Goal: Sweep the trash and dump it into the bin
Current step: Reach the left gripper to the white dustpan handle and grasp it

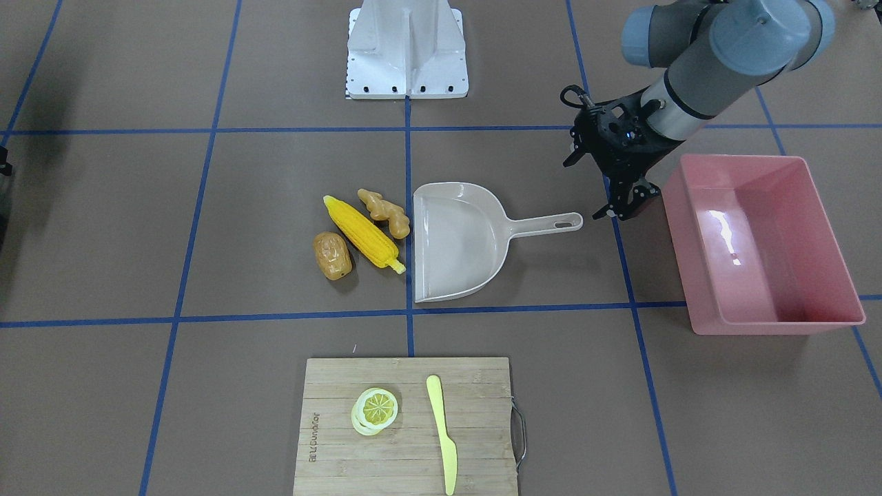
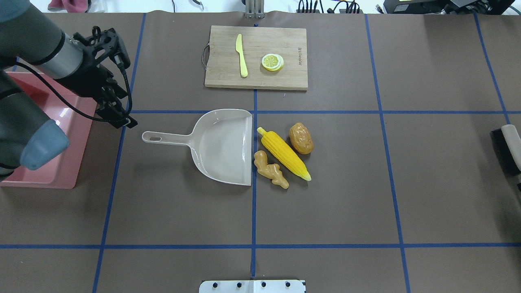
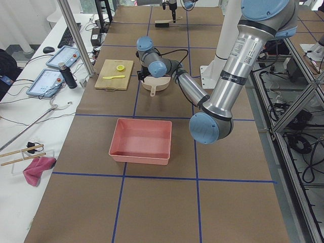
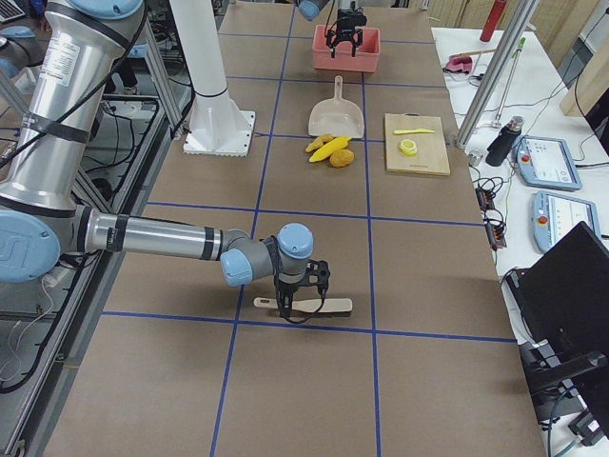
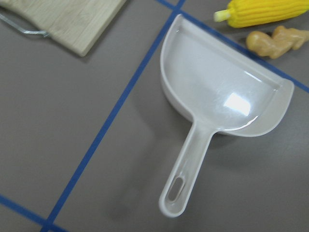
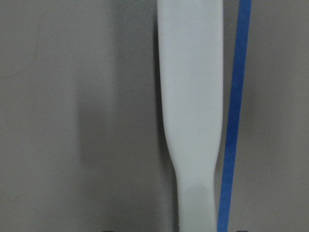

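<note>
Brown worktop (image 2: 366,203), taped in blue squares, carries the pink bin (image 1: 778,329) at the robot's left end, well apart from the trash. Next the pan (image 1: 455,241), mouth toward corn (image 1: 362,233), potato (image 1: 332,255) and ginger (image 1: 386,210), all just beside its lip. Near its handle the left claw (image 1: 626,203) hangs spread and empty; a skewed grab might swing the pan and scatter the toys. Far off, the right claw (image 4: 290,303) sits over the brush (image 6: 190,96); it does not grip yet, fingers open.

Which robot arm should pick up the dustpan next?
Left. The left gripper hovers open right beside the dustpan handle, next to the pink bin. The right gripper is far off at the table's other end, over the brush.
</note>
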You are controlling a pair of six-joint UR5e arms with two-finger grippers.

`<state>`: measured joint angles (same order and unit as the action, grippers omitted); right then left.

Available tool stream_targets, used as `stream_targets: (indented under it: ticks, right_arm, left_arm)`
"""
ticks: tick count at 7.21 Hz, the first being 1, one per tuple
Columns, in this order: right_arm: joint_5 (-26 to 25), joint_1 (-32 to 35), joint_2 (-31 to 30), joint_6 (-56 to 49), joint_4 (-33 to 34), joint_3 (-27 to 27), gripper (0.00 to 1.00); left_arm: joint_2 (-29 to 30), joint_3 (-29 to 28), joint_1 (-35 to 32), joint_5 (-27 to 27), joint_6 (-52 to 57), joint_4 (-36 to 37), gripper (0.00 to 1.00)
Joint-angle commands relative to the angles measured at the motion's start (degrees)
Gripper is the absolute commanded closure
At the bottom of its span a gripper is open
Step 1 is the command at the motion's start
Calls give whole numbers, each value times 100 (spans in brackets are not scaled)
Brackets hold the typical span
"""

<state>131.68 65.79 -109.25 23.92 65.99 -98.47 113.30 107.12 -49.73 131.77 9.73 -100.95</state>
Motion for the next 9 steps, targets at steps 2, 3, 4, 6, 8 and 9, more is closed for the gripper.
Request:
stream_targets:
  ticks: [2, 3, 4, 6, 8, 9]
  right_arm:
    - [77, -75, -272, -10, 10, -163, 29]
    - [68, -110, -308, -62, 2, -173, 57]
    - [68, -128, -360, -167, 2, -173, 94]
    - [68, -128, -396, -229, 10, -199, 100]
    - [60, -355, -335, -414, 72, -199, 100]
    - [42, -513, -221, -414, 81, -208, 100]
  left_arm:
    - [34, -234, 437, -266, 1207, -416, 1]
    - [-18, -418, 446, -239, 1172, -956, 1]
    - [-19, -524, 464, -117, 989, -1258, 1]
    - [-71, -1328, 446, 110, 464, -2850, 1]
    - [-45, -2235, 472, 148, -259, -4437, 1]
    - [-36, -2239, 473, 148, -400, -4494, 1]
